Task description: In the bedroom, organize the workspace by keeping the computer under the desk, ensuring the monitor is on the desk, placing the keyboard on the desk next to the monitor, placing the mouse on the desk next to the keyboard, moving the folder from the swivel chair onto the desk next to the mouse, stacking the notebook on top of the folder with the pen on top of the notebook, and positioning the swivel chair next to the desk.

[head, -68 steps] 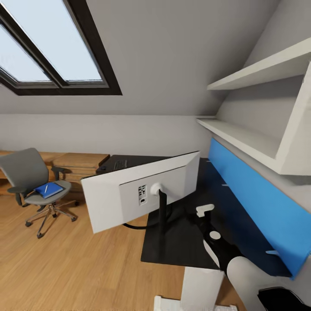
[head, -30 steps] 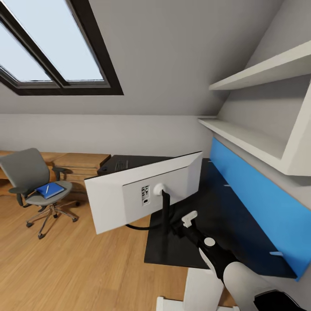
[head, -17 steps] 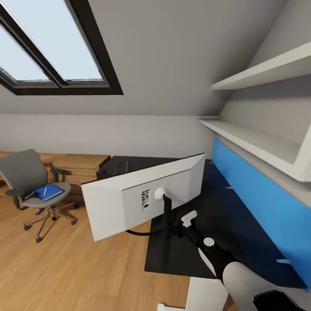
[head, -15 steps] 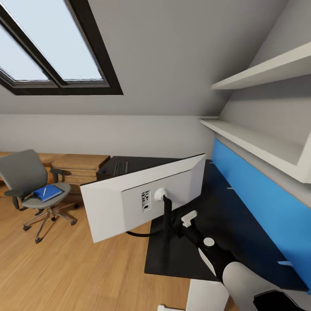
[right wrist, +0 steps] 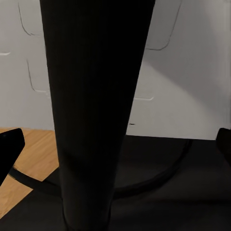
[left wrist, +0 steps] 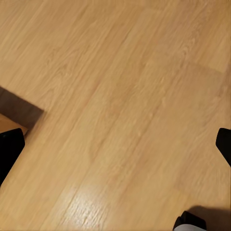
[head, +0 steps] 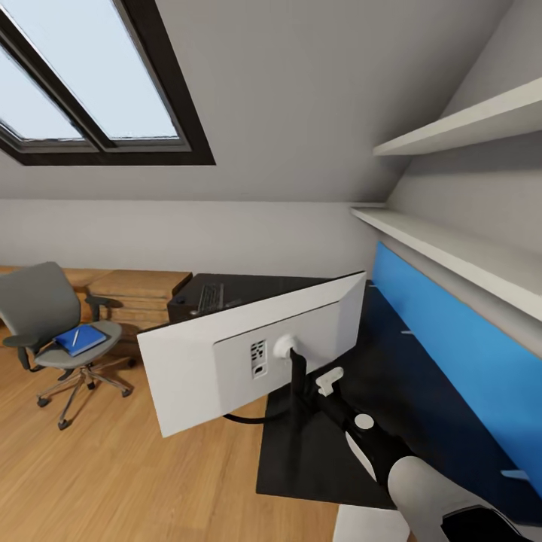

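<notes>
Since the earlier frames the camera has moved a little, and the right arm has come in from further right on the desk to the stem. Right tool: its tips stand wide apart either side of the black stem, not touching it in the right wrist view. Left tool hangs over bare wood floor, tips apart. On the black desk stands the monitor, white back towards the camera. Its port labels are too small to read. Behind it lies the keyboard on a black unit. Far left, the swivel chair carries the blue folder and the pen on top.
</notes>
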Controlling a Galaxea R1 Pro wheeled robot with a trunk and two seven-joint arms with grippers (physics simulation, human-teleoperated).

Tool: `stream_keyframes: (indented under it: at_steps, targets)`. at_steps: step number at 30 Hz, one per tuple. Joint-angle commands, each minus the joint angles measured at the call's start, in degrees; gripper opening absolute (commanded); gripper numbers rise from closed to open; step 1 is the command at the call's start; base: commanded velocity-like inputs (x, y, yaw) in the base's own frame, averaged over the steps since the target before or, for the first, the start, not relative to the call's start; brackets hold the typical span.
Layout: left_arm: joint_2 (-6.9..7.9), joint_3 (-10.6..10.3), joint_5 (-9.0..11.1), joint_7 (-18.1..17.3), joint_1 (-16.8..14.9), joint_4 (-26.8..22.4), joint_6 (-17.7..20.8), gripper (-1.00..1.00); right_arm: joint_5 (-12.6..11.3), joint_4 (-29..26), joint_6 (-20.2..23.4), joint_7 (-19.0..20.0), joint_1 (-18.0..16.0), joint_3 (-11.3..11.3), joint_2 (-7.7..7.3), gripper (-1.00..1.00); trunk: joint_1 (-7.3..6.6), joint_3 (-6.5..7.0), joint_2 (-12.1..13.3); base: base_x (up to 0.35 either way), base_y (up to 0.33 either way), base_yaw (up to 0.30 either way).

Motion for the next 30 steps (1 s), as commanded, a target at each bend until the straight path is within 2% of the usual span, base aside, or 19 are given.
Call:
stream_keyframes:
  at_steps: [1, 7, 16, 30]
  targets:
    - [0.0, -0.3, 0.6, 0.0, 0.0, 0.0, -0.2, 1.0, 0.6, 0.0, -0.2, 0.0, -0.1, -0.2, 0.02, 1.0, 0.03, -0.1, -0.1, 0.07, 0.032, 0.0]
    - [0.0, -0.3, 0.6, 0.0, 0.0, 0.0, -0.2, 1.0, 0.6, 0.0, -0.2, 0.0, -0.1, -0.2, 0.02, 1.0, 0.03, -0.1, -0.1, 0.032, 0.046, 0.0]
    - [0.05, -0.3, 0.6, 0.0, 0.0, 0.0, -0.2, 1.0, 0.6, 0.0, -0.2, 0.0, -0.1, -0.2, 0.02, 1.0, 0.03, -0.1, -0.1, 0.004, 0.168, 0.0]
    - [0.06, -0.2, 0.6, 0.0, 0.0, 0.1, -0.2, 1.0, 0.6, 0.0, -0.2, 0.0, -0.1, -0.2, 0.02, 1.0, 0.03, -0.1, -0.1, 0.0, 0.014, 0.0]
